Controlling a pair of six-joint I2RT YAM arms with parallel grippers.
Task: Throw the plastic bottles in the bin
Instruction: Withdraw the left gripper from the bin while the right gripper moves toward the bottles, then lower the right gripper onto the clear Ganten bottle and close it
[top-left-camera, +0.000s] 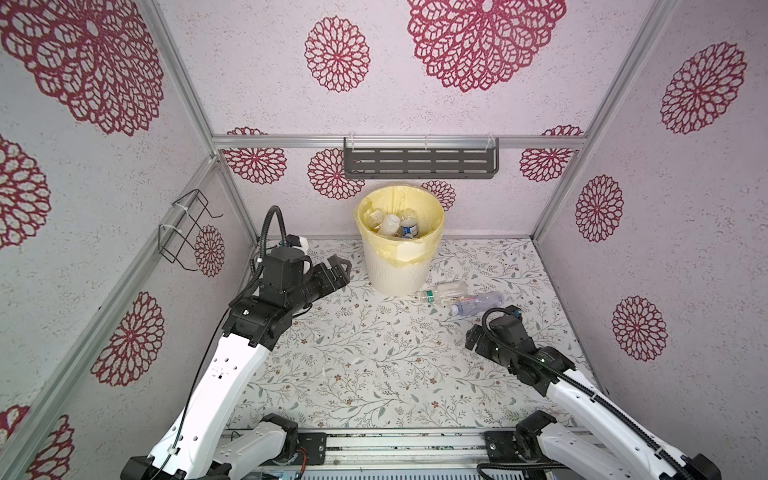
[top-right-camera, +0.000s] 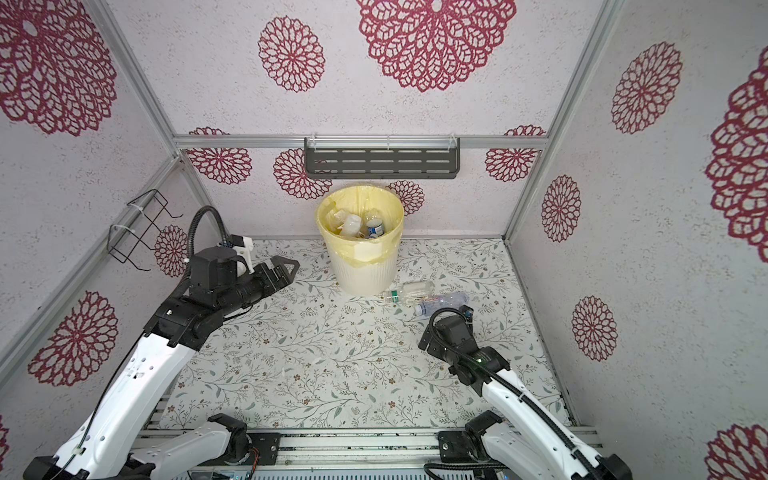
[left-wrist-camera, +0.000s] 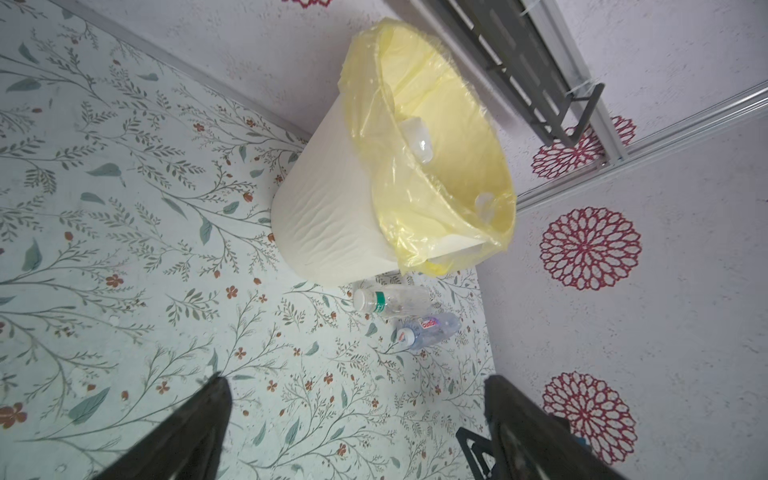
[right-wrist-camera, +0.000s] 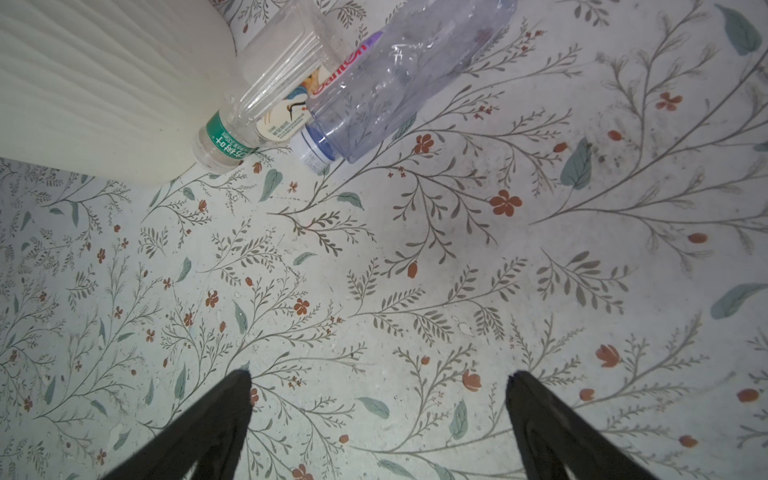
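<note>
- In both top views the cream ribbed bin (top-left-camera: 392, 278), lined with a yellow bag, stands at the back of the flowered counter (top-left-camera: 374, 365). A grey slotted shelf (top-left-camera: 419, 164) hangs on the wall above it, and several plastic bottles (top-left-camera: 392, 224) lie inside it.
- Two more lie on the counter at the bin's foot, on its right. One is a clear bottle (top-left-camera: 442, 291) with a green neck band. Just beside it is a bluish bottle (top-left-camera: 478, 302). Both caps point left.
- The left pincer (top-left-camera: 338, 274) hangs left of the bin, spread wide and empty. The right pincer (top-left-camera: 473, 338) is near the bluish bottle but short of it, also wide apart with nothing in it.
- Left wrist view: the dark fingers (left-wrist-camera: 199, 432) stand far apart with only bare counter between them. The bin and both loose bottles are ahead.
- Right wrist view: the fingers (right-wrist-camera: 216, 428) gape, holding nothing. The clear bottle's neck lies close by the bin wall and the bluish bottle rests against its side. Both are well ahead of the fingertips.
</note>
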